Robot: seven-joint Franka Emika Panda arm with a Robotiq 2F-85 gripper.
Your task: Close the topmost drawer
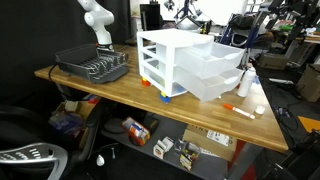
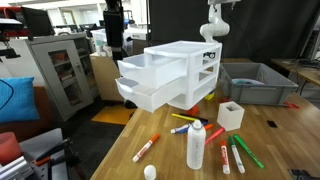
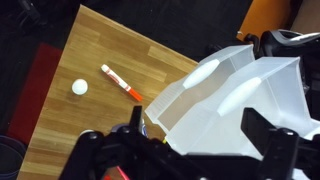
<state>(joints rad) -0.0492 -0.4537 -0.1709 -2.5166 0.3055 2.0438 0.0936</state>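
The white-framed drawer unit (image 1: pixel 160 45) (image 2: pixel 190 55) stands on the wooden table. The topmost drawer (image 1: pixel 205 55) (image 2: pixel 148 68) is translucent white and pulled well out. The like drawer below it (image 1: pixel 215 85) (image 2: pixel 150 95) is also pulled out. In the wrist view my gripper (image 3: pixel 198 128) is open, its two black fingers wide apart, beside the open drawers (image 3: pixel 250 85). Nothing is between the fingers. In both exterior views the white arm (image 1: pixel 97 25) (image 2: pixel 212 25) shows clearly, behind the unit.
A dark dish rack (image 1: pixel 95 68) sits at one table end and a grey bin (image 2: pixel 250 85) beside the unit. Several markers, a white bottle (image 2: pixel 196 145) and a white cup (image 2: pixel 231 115) lie near the drawers. A red marker (image 3: pixel 122 83) and white ball (image 3: pixel 80 87) lie below.
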